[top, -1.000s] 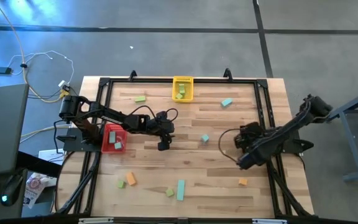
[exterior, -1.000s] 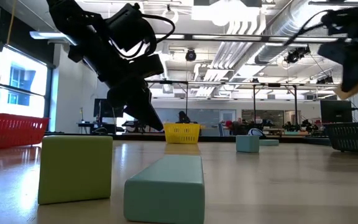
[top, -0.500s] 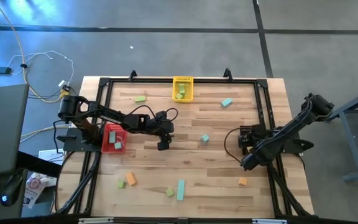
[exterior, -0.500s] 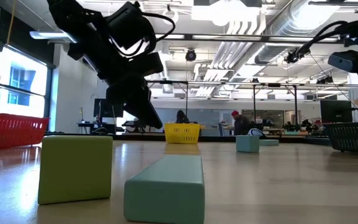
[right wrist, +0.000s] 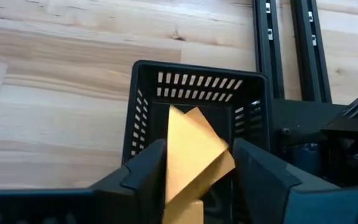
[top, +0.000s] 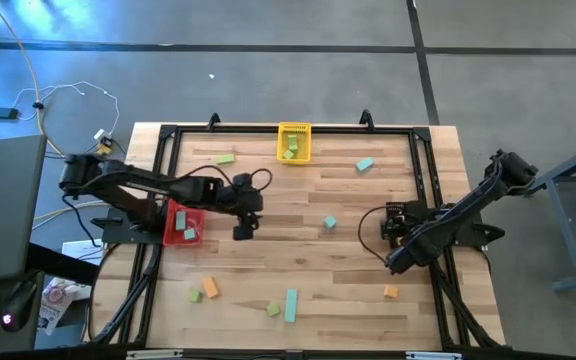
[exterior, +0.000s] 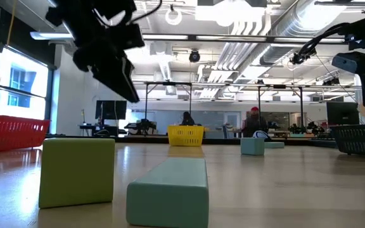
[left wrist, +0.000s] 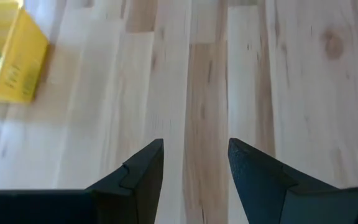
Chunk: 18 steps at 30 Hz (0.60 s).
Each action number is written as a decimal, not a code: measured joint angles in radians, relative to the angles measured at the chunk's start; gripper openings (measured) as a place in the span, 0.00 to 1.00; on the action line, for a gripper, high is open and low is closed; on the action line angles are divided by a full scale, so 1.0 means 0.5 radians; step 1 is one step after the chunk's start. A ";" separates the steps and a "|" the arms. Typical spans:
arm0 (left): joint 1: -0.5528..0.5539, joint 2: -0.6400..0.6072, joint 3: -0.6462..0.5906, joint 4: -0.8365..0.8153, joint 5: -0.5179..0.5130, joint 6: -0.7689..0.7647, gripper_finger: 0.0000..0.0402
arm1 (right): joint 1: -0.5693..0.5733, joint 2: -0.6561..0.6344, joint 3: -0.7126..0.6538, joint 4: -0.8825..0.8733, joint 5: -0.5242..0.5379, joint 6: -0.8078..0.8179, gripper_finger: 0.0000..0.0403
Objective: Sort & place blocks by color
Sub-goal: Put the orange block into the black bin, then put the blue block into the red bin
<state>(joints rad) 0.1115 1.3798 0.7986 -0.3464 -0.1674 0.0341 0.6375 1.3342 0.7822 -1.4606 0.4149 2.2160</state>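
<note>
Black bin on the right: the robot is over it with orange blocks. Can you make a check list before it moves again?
1. Right gripper over the black bin: ok.
2. Right fingers open: ok, they stand apart.
3. Orange blocks let go: cannot tell; they sit tilted between the fingers, over the bin.
4. Only orange in the black bin: ok as far as the right wrist view shows.
5. Left gripper free: ok, open and empty above bare table.
6. Work left: ok to go on; an orange block lies on the table, below the right gripper in the high view.
</note>
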 joint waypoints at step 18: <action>-0.179 -0.448 -0.003 -0.538 -0.167 -0.276 0.41 | -0.029 -0.005 0.315 -0.074 0.547 -0.156 0.58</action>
<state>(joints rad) 0.0219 1.1559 0.7971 -0.6155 -0.2509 -0.1040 0.6231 1.3315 0.9399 -1.4974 0.6884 2.1378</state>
